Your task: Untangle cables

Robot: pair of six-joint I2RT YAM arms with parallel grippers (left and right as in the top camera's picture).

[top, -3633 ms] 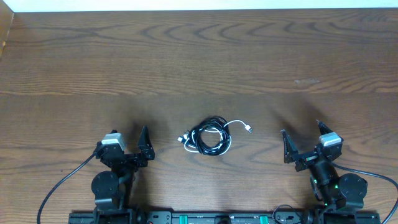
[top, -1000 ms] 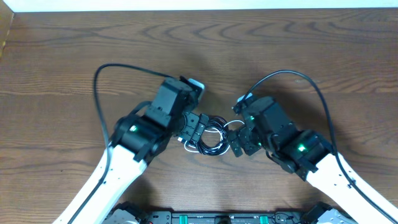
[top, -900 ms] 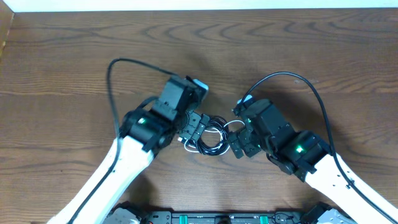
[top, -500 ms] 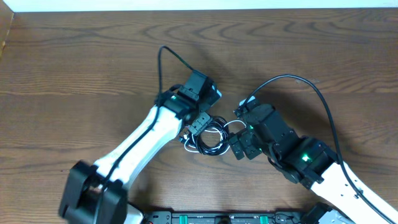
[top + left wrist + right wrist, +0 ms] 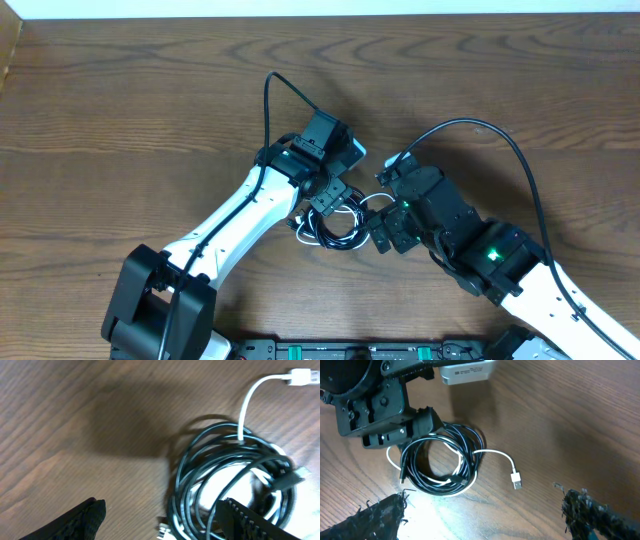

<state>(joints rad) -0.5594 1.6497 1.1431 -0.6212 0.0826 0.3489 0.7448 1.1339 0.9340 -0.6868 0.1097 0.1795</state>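
The black cable [image 5: 338, 238] and the white cable [image 5: 304, 234] lie wound together in one small coil on the wooden table. My left gripper [image 5: 328, 197] is open over the coil's upper left edge. In the left wrist view its fingers [image 5: 161, 506] straddle the coil's left side, with the black cable [image 5: 200, 460] and the white cable's plug [image 5: 302, 377] beyond. My right gripper [image 5: 385, 232] is open, just right of the coil. In the right wrist view its jaws [image 5: 486, 496] hover in front of the black cable [image 5: 420, 480] and the white cable's plug [image 5: 516, 480].
The wooden table [image 5: 120, 110] runs to a pale wall strip at the far edge. Thick black robot cords [image 5: 268, 110] arch above both arms. The left arm's wrist housing [image 5: 375, 400] fills the upper left of the right wrist view.
Both arms came from their rest poses to the coil. In the last second the left wrist shifted right and forward over the coil's top. The right gripper barely moved. The coil lies as before.
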